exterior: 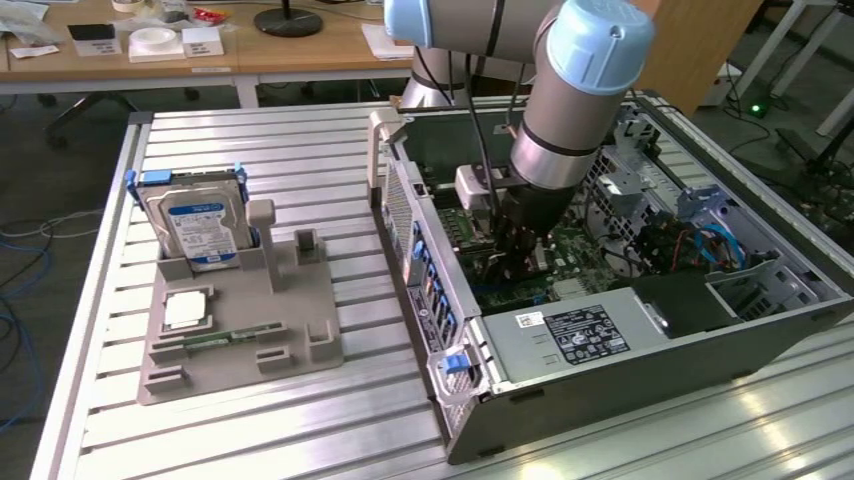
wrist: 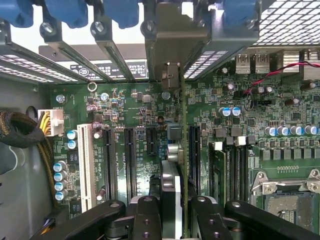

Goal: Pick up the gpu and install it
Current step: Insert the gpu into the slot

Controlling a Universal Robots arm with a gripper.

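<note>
In the wrist view the gpu (wrist: 174, 150) appears edge-on, a thin green board with a black block. Its silver end bracket (wrist: 172, 35) reaches up to the case's rear slot openings. My gripper (wrist: 172, 207) is shut on the card, one black finger (wrist: 145, 212) on each side. The card stands upright over the green motherboard (wrist: 135, 105), between two black expansion slots (wrist: 129, 160) (wrist: 194, 155). Whether its edge sits in a slot is hidden. In the exterior view my gripper (exterior: 514, 262) reaches down inside the open computer case (exterior: 461, 330).
A grey parts holder (exterior: 240, 340) on the exterior view's left carries a silver hard drive (exterior: 200, 225) and a small green memory stick (exterior: 230, 338). Inside the case lie a power supply (exterior: 577, 335), cables (exterior: 694, 240), and blue slot clips (wrist: 125, 10).
</note>
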